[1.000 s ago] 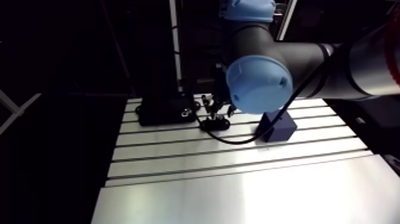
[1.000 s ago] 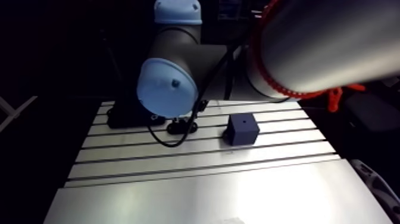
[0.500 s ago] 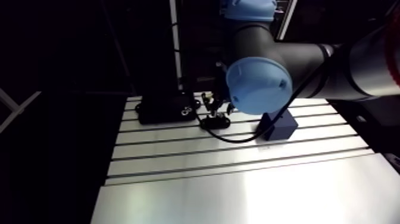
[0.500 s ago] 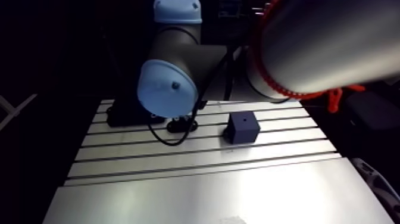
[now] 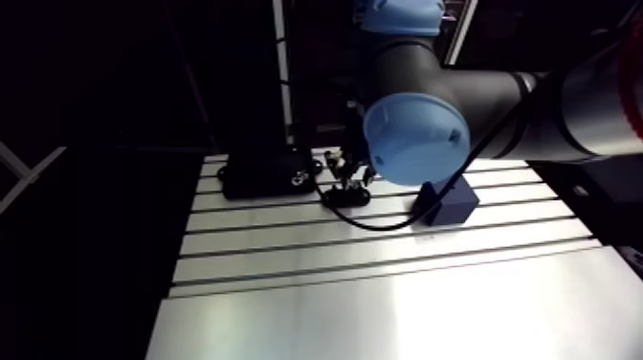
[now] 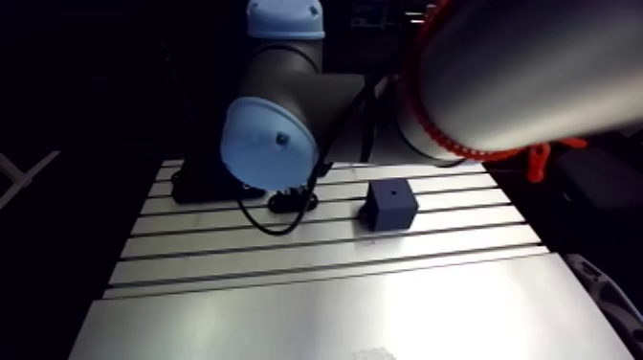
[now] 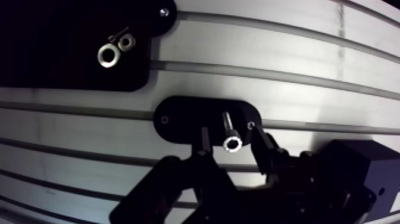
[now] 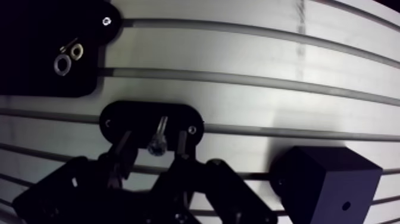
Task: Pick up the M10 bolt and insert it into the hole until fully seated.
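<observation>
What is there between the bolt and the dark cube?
In the wrist view, one finger of the gripper stands beside the bolt, over its black holder; past that, only bare table reaches the cube.

Brushed, smooth aluminium for the table (image 7: 286, 59), with a soft sheen. Bright glossy metal on the bolt (image 7: 230, 134) and the washer (image 7: 108, 56). Matt black, plastic-looking, on the oval plate (image 7: 178, 116) and the block (image 8: 324, 179).

The hand (image 5: 349, 179) hangs over a black plate (image 5: 346, 200), blue block (image 5: 460, 203) nearby.
</observation>
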`<state>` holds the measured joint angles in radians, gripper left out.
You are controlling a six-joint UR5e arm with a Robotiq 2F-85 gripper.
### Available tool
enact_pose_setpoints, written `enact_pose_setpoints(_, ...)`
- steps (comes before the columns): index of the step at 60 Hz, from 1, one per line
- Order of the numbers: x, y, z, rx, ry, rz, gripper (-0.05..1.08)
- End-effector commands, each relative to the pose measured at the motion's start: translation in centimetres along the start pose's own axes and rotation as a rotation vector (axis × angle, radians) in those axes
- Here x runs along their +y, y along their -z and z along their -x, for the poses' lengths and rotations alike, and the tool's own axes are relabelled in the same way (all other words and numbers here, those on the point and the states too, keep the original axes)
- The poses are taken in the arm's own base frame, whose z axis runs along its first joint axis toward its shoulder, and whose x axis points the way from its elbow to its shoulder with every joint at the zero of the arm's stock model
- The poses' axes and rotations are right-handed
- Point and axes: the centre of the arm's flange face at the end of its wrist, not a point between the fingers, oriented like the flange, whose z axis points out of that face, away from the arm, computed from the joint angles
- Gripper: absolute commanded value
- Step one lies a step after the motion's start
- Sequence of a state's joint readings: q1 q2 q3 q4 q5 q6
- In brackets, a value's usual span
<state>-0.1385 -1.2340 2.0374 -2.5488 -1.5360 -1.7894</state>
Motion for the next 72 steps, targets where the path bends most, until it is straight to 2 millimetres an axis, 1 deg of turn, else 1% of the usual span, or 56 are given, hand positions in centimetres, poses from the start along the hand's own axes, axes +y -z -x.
enact_pose_setpoints(1,-0.02,-0.02,0.02,-0.001,0.000,0.000,0.58)
enact_pose_setpoints(5,-0.01,-0.02,0.03,-0.001,0.000,0.001,0.60)
enact_pose_setpoints(25,-0.02,-0.02,0.02,0.000,0.000,0.000,0.63)
enact_pose_setpoints(34,-0.04,-0.02,0.02,0.000,0.000,-0.001,0.68)
enact_pose_setpoints(72,0.05,0.07,-0.02,0.000,-0.001,-0.001,0.73)
